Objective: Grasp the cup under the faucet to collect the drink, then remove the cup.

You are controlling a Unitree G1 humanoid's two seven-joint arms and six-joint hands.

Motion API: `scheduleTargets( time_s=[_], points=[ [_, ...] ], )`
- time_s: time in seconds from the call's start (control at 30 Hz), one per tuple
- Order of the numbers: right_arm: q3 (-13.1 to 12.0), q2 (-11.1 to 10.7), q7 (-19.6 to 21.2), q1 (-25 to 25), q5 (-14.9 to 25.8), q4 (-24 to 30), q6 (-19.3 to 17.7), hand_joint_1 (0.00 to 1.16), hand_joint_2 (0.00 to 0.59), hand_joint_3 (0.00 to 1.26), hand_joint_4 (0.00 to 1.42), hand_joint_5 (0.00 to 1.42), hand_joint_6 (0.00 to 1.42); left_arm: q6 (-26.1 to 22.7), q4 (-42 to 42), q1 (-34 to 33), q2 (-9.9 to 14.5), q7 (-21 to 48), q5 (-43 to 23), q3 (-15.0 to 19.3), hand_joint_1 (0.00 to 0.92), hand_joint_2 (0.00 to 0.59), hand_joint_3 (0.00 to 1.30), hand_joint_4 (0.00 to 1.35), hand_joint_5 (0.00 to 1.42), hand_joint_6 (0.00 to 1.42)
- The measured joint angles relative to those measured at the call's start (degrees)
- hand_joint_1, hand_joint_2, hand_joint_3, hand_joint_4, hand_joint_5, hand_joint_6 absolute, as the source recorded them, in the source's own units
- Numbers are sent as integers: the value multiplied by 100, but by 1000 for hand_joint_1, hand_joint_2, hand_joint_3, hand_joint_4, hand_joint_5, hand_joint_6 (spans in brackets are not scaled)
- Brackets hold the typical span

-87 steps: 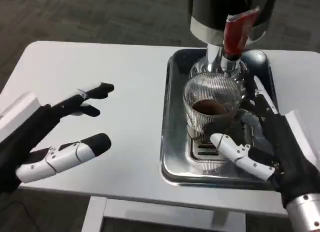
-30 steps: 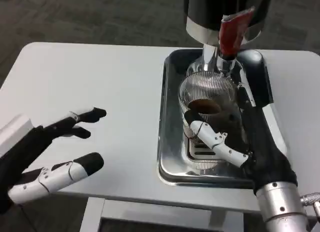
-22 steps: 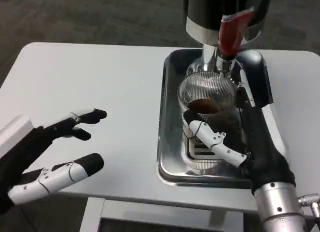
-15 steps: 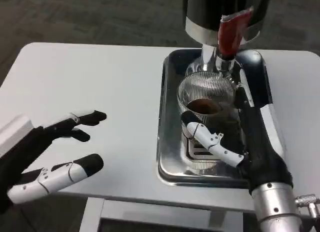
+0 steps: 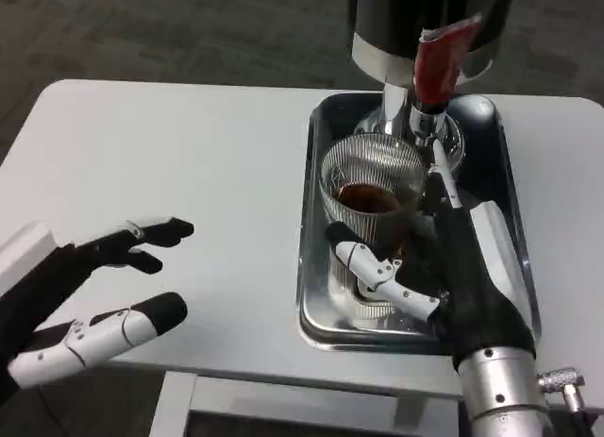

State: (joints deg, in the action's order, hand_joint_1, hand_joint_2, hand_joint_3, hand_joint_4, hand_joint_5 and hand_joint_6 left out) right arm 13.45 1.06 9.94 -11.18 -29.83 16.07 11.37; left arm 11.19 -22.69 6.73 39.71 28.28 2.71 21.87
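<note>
A clear ribbed glass cup holding dark drink stands in the steel tray, just left of and below the dispenser's faucet with its red handle. My right hand wraps around the cup from the right, with the thumb across its front and fingers behind its right side. My left hand hovers open over the table's near left, far from the cup, with fingers spread.
The black and silver drink dispenser rises at the tray's far end. A drip grate lies in the tray below the cup. White table stretches to the left; its front edge is close to both hands.
My right hand has shifted the cup left and toward me, away from under the faucet. My left hand drifted slightly lower and left.
</note>
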Motion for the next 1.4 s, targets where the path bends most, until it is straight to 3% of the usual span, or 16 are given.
scheduleTargets(
  time_s=[0.2,0.57,1.4],
  points=[
    [-50,73,33,-21,95,-44,-12,627,219,0,21,210,329,3,67,-24,9,4,-2,-4,0,94,239,207,293,227],
    [-275,103,151,-162,523,-452,-466,606,223,0,38,210,331,4,196,-119,56,69,2,-66,0,94,245,208,293,227],
    [-398,36,195,-268,543,-703,-866,601,224,14,99,235,347,5,416,-212,180,116,21,-223,0,94,246,208,303,227]
  ],
)
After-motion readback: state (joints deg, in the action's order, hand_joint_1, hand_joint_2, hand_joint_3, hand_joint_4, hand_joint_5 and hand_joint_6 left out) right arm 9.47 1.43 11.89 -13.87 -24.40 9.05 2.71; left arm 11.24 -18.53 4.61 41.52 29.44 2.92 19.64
